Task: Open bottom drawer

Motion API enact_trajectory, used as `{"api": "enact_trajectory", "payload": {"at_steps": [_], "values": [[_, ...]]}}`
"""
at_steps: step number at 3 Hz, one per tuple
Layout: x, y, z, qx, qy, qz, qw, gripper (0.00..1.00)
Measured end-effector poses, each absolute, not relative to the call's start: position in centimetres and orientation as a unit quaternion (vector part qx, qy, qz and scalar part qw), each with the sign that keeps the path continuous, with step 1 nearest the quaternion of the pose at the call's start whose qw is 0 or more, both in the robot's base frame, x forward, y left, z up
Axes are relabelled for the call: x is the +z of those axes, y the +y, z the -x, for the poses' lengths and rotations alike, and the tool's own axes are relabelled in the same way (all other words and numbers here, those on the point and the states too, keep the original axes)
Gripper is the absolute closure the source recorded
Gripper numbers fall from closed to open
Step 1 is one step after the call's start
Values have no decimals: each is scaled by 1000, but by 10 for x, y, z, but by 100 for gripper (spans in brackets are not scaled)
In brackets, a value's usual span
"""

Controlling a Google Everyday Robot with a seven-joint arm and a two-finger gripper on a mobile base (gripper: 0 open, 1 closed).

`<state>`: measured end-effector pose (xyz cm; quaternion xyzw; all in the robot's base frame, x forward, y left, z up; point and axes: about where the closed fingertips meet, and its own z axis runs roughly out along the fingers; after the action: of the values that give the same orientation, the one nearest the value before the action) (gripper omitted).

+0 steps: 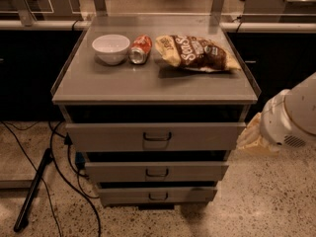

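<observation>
The bottom drawer [157, 195] is the narrowest of three grey drawer fronts, lowest on the cabinet, shut, with a small dark U-shaped handle [158, 196] at its centre. Above it are the mid-sized drawer [157, 171] and the widest top drawer [156, 136]. My gripper [254, 138] is at the right of the cabinet, level with the top drawer's right end, pale fingers pointing left from the white arm [291, 117]. It is well above and to the right of the bottom drawer's handle.
On the cabinet top [98, 85] stand a white bowl [111, 48], a tipped red can [140, 49] and a chip bag [196, 53]. Black cables [59, 167] and a dark rod [33, 191] lie on the speckled floor at the left. Dark cabinets stand behind.
</observation>
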<state>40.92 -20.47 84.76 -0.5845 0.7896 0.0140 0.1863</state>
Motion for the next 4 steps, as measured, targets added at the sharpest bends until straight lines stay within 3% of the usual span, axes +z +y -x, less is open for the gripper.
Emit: {"api": "enact_trajectory", "payload": {"at_steps": [1, 3, 4], "values": [[808, -208, -407, 12, 786, 590, 184, 100], [630, -214, -393, 55, 784, 580, 212, 100], [630, -214, -393, 55, 784, 580, 212, 100]]}}
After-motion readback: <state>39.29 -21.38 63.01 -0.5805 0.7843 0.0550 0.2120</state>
